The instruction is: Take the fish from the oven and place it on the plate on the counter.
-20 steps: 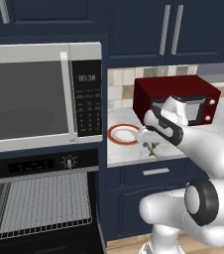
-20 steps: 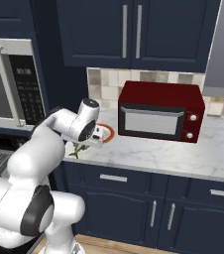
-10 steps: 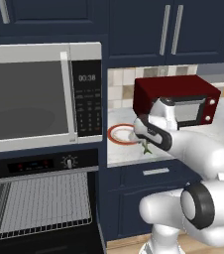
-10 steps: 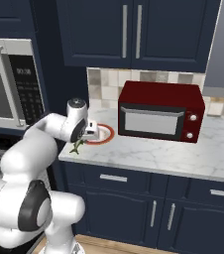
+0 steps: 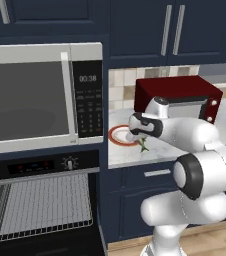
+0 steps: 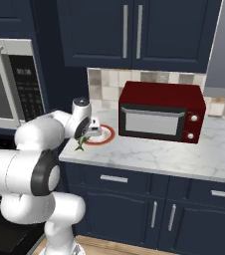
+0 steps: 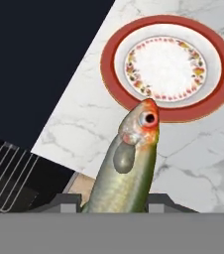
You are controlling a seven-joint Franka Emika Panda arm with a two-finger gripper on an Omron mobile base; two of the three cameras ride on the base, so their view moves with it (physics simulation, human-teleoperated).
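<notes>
The arm reaches toward ten o'clock in the left base view, gripper (image 5: 141,141) pointing down, clamped on the fish (image 7: 126,171).

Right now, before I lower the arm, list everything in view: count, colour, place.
fish: one, greenish-yellow with reddish head, held in the gripper, near the plate.
plate: one, white with orange-red rim, bare, on the counter.
counter: one, white-grey marble, over navy cabinets.
toaster oven: one, red, on the counter right of the plate.
microwave: one, silver, above the oven.
oven: one, black, door open, wire rack inside.
gripper: one, shut on the fish.
</notes>
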